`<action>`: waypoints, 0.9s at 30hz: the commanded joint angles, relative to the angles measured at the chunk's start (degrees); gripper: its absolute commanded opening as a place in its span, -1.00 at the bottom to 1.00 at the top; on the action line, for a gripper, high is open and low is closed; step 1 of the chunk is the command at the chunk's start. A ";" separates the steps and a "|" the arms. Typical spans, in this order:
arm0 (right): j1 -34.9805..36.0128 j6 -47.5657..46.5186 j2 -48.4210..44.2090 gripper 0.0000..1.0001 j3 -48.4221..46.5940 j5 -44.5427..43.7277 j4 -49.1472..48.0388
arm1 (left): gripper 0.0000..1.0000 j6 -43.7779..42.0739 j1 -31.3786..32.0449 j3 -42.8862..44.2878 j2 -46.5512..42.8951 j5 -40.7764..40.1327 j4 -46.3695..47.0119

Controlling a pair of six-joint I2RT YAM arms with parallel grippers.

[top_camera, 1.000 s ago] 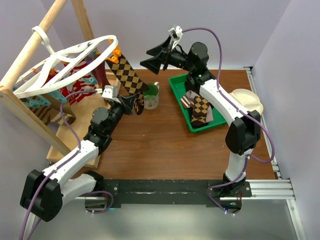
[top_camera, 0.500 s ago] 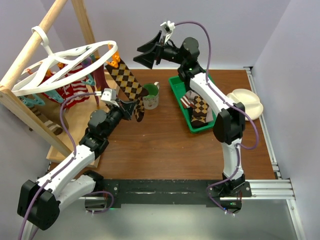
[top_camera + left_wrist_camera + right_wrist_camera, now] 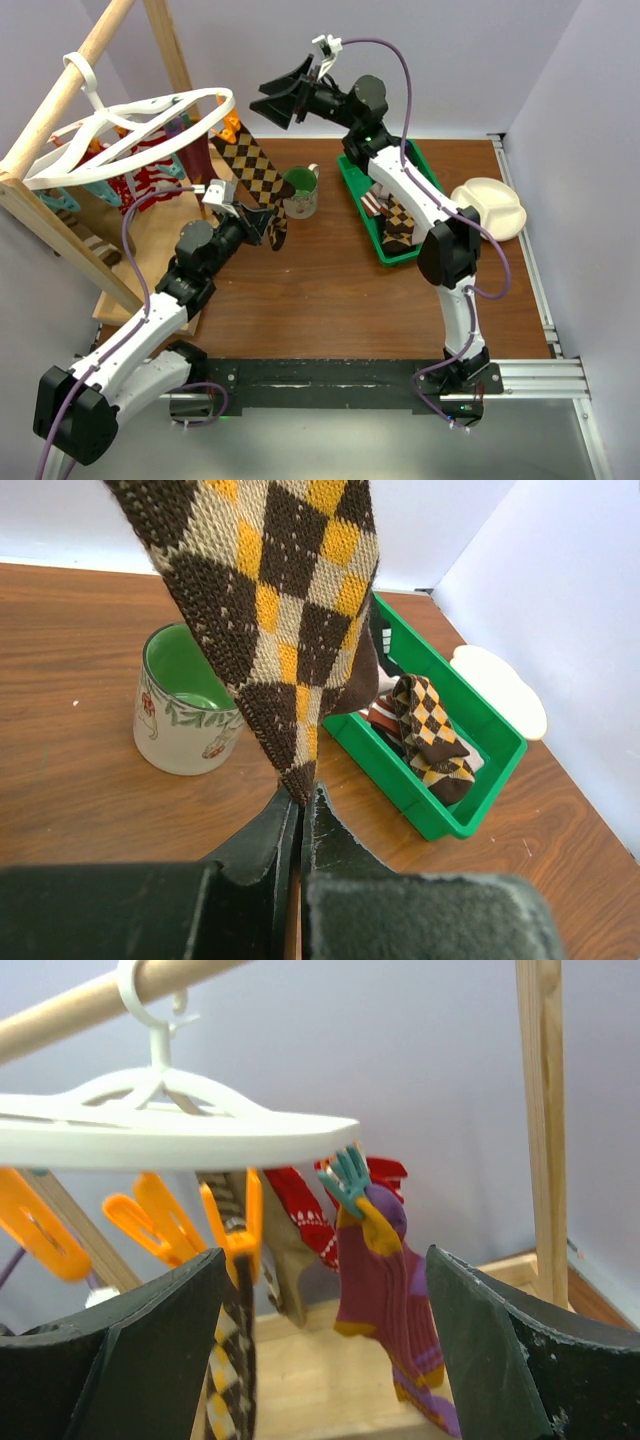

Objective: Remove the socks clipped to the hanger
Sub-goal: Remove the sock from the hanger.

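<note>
1. Black-and-tan checkered sock point(image 3: 255, 170) stays stretched taut. It runs on a diagonal from its orange plastic clip point(image 3: 232, 125) on the white plastic oval hanger point(image 3: 200, 97) down to the left gripper point(image 3: 270, 228).
2. Change: over the last second the right gripper point(image 3: 283, 100) has swung left from above the green plastic tray point(image 3: 352, 172). It has risen to the hanger's near rim.
3. Meaning: one arm tensions the sock while the other closes in on the clip. Release looks like the next step; the sock is not yet off.
4. Left arm: reaches forward from the near-left base with the wrist low. Its fingers are pressed shut on the sock's foot, just beside the white floral ceramic mug point(image 3: 185, 720).
5. Right arm: stretches high and far left, elbow raised. Its fingers are spread wide and empty, aimed at the hanger.
6. Right wrist view: the orange clip sits just inside the left finger. A purple sock point(image 3: 385, 1270) on a teal clip hangs between the fingers, farther back.
7. Other socks: red-and-white striped socks point(image 3: 150, 185) still hang under the hanger's left side. Several removed socks point(image 3: 400, 220) lie in the tray.
</note>
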State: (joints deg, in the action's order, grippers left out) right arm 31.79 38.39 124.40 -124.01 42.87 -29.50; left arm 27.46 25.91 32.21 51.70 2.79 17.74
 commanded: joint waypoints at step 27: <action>6.44 0.54 6.20 0.72 -11.34 -3.06 -1.44 | -1.00 -1.45 0.19 3.04 -1.34 3.80 -2.09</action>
State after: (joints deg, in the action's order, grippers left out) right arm 37.56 38.11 130.50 -131.59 39.57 -28.34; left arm 27.22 25.91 32.56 50.74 4.58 15.27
